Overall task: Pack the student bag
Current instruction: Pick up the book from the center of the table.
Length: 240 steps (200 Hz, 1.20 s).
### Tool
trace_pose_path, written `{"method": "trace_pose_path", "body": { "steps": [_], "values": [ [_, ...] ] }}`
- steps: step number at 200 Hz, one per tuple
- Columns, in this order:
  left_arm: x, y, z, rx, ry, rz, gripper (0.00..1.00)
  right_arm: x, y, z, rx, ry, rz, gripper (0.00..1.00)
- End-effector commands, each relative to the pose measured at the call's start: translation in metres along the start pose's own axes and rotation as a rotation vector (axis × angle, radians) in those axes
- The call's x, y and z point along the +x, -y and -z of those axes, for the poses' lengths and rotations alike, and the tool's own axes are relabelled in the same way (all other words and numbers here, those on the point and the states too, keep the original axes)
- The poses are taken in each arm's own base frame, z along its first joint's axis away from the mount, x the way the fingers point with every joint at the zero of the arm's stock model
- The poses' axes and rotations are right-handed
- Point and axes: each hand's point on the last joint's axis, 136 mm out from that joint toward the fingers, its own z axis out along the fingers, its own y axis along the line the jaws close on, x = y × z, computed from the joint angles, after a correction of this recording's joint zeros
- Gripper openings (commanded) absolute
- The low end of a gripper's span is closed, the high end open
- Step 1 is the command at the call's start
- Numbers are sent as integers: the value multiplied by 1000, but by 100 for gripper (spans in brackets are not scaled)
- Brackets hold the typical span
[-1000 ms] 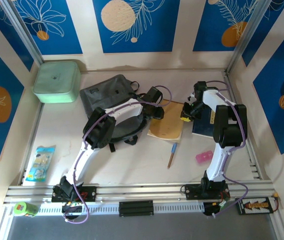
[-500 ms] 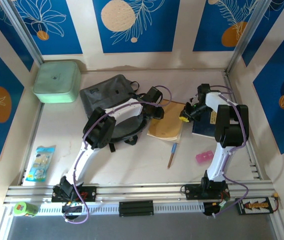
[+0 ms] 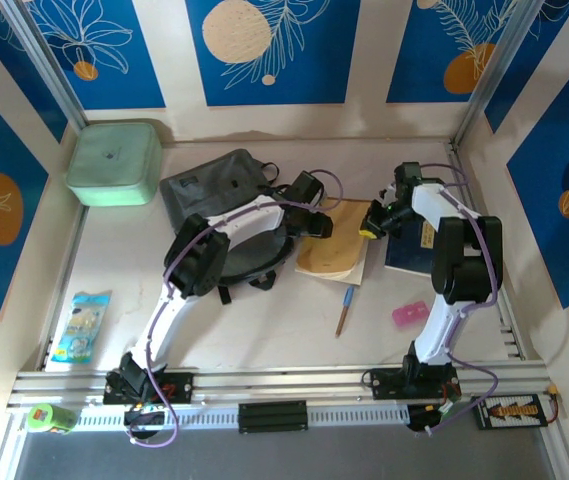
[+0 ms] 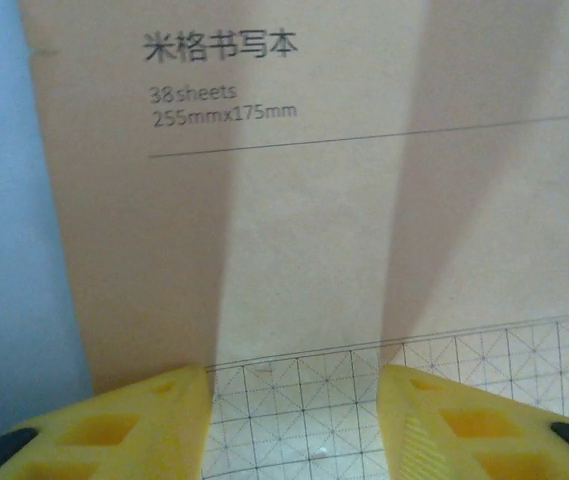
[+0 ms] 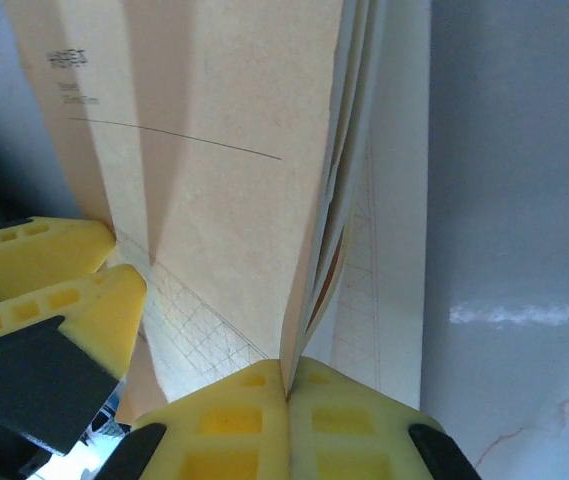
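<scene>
Right gripper (image 3: pixel 369 224) shifted onto right edge of tan kraft-paper notebook (image 3: pixel 336 254), fingers pinched on lifted cover; left gripper (image 4: pixel 294 378) half-spread over notebook, empty.

We see bright, even overhead light on the worktop (image 3: pixel 264 335), with soft shadows beneath the arms (image 3: pixel 196 262). Two broad shadow bands cross the notebook (image 4: pixel 314 200) in the left wrist view; its print is sharp, the yellow fingers (image 4: pixel 134 425) slightly blurred.
</scene>
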Motion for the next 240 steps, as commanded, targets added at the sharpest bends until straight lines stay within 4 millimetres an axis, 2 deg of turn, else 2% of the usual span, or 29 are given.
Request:
{"method": "trace_pose_path", "body": {
  "steps": [1, 22, 64, 83, 107, 151, 189, 240],
  "values": [
    [-34, 1, 66, 65, 71, 22, 57, 3, -18, 23, 8, 61, 112, 1],
    [-52, -2, 103, 122, 127, 41, 70, 2, -43, 41, -27, 131, 238, 0],
    [-60, -21, 153, 260, 227, 59, 88, 4, -105, 83, -154, 272, 528, 0],
    [-58, -33, 169, 258, 261, 35, 93, 12, -129, 95, -197, 301, 640, 0],
    [-57, -30, 193, 249, 311, -95, 95, 22, -149, 106, -197, 325, 763, 0],
    [-70, -22, 243, 145, 443, -429, 97, 40, -173, 116, -159, 361, 960, 0],
    [-81, -18, 281, 85, 483, -617, 98, 46, -185, 118, -115, 393, 1056, 0],
    [-74, 4, 293, 164, 485, -908, 97, 70, -201, 116, -134, 366, 1160, 0]
  ]
}}
